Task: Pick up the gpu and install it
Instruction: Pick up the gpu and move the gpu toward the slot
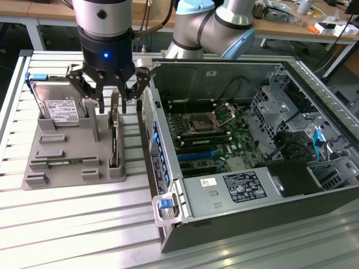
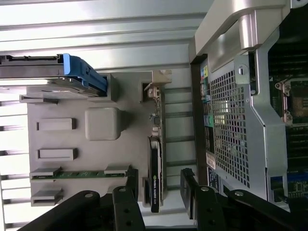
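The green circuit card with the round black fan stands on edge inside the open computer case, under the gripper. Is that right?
Not quite. The green circuit card with the round black fan stands on edge in the grey plastic holder beside the open computer case, not inside it. The exterior view shows this. It is under the gripper, as stated.

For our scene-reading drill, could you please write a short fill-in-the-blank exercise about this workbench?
The gpu stands on its ____ in the gray holder.
The gripper straddles the gpu with jaws ____.
In the exterior view, the computer case lies to the holder's ____.
The hard drive carries a ____ clip.
Missing words: edge; open; right; blue.
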`<state>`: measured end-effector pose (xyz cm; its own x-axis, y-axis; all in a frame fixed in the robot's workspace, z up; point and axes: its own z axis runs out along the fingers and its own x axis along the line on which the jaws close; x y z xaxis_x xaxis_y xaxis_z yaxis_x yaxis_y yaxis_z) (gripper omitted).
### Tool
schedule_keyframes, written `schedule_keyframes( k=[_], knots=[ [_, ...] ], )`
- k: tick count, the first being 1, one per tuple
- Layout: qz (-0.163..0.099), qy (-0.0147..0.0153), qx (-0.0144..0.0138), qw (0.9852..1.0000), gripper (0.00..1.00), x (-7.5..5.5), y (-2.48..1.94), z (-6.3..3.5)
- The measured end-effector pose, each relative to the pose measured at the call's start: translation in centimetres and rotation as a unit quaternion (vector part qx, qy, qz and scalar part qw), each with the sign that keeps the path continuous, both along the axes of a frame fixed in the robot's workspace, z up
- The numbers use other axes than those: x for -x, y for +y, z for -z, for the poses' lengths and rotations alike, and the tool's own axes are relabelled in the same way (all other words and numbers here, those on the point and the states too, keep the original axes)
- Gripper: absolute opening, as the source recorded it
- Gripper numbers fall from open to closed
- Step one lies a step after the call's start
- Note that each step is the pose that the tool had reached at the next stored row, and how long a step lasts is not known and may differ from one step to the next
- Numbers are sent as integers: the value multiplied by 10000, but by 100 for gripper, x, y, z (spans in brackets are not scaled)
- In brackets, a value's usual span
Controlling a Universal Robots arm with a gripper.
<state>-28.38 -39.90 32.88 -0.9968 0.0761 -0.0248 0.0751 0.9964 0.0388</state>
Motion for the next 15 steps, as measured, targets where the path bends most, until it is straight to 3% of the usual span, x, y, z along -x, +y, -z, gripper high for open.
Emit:
schedule_keyframes(
  k=[15],
  knots=[
    [0,0,0,10000,48,3,0,81]
  ],
)
